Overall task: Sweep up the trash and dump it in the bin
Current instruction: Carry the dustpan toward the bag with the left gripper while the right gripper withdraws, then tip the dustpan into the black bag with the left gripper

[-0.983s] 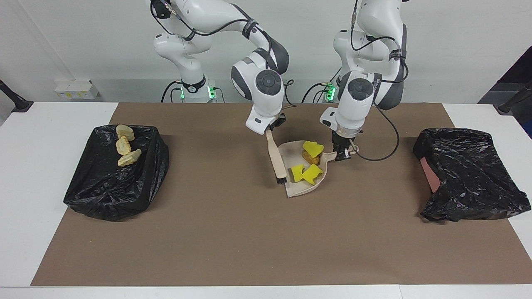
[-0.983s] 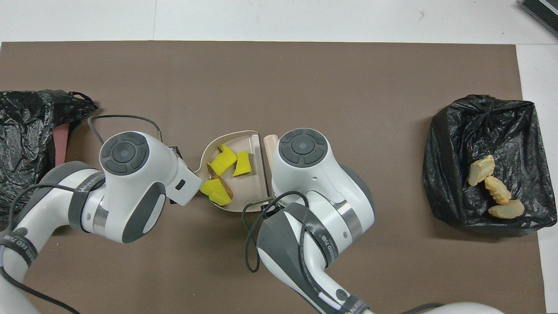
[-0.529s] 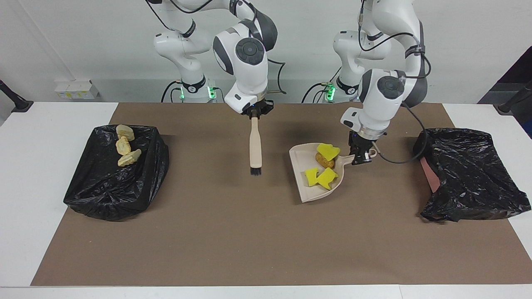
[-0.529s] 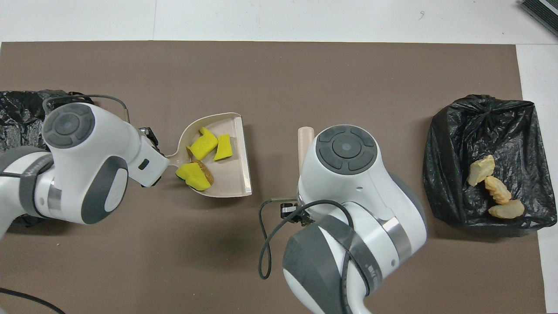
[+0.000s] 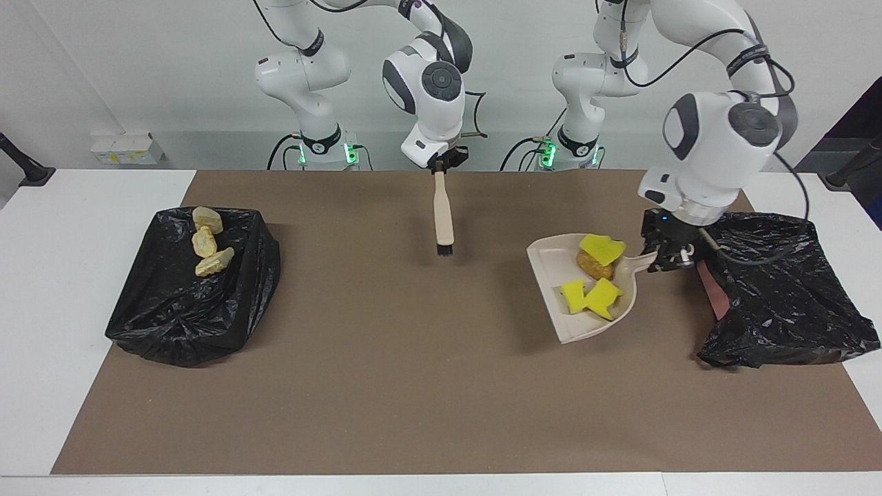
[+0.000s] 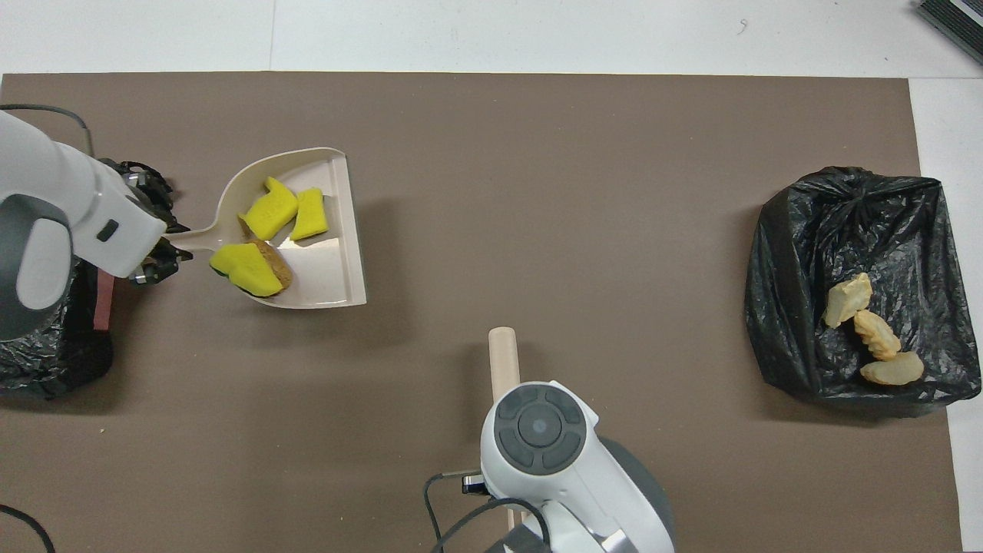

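The trash [image 5: 594, 272] lies in the dustpan [image 5: 551, 265], which the left gripper [image 5: 663, 256] pinches by its handle beside the bin [image 5: 785, 296], probably for dumping. The right gripper [image 5: 441, 162] pinches the brush [image 5: 443, 217], held clear.

no readable text, labels, brands, numbers or signs anywhere in view

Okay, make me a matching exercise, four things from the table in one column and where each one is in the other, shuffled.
Things:
1. yellow wedges
2. croissant pieces
3. brush
4. dustpan

Places:
A. hanging from the right gripper
B. held by its handle in the left gripper
C. in the dustpan
D. on the black bag toward the right arm's end

Pairs: 1-C, 2-D, 3-A, 4-B
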You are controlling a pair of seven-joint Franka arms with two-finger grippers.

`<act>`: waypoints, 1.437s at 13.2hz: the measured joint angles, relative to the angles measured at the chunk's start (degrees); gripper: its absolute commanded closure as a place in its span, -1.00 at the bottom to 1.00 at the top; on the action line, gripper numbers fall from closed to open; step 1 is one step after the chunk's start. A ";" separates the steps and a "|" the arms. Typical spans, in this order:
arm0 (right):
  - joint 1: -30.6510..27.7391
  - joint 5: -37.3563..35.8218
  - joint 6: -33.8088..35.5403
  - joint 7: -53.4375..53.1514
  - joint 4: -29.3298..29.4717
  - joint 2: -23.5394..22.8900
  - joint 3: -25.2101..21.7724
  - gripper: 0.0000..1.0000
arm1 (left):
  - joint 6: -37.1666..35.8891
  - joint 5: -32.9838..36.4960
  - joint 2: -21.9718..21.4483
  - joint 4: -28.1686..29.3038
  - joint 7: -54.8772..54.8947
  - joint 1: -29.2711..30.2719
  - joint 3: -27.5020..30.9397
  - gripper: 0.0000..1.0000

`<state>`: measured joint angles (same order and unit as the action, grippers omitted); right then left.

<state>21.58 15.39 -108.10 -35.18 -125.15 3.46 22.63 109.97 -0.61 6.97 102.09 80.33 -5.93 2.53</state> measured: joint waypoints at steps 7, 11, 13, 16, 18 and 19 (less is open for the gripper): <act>2.35 1.37 -10.30 -1.78 -8.73 0.95 0.00 1.00 | -3.18 -0.35 2.96 -6.32 19.72 13.97 0.33 1.00; 3.58 1.39 -11.30 -1.81 -9.06 0.07 0.00 0.59 | -3.18 -0.03 3.11 -6.94 33.42 23.56 0.58 1.00; 3.75 1.39 -12.18 -1.81 -9.25 -0.59 0.00 0.32 | -3.12 0.79 3.46 -8.50 36.86 28.31 0.63 1.00; 3.76 1.39 -13.73 -1.81 -9.33 -1.69 -0.01 0.24 | -1.84 6.51 6.13 -14.22 40.05 30.47 0.57 1.00; 3.76 1.38 -14.51 -1.81 -9.33 -2.39 -0.01 -0.27 | 2.76 13.09 7.82 -15.91 40.15 30.15 -0.17 1.00; 3.76 1.36 -14.55 -1.81 -9.29 -2.55 -0.01 -0.61 | 4.67 17.09 8.32 -16.02 39.17 29.68 -0.54 1.00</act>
<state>25.34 16.75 -122.65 -36.98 -134.44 0.91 22.62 114.64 16.48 15.29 86.07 119.50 23.75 1.99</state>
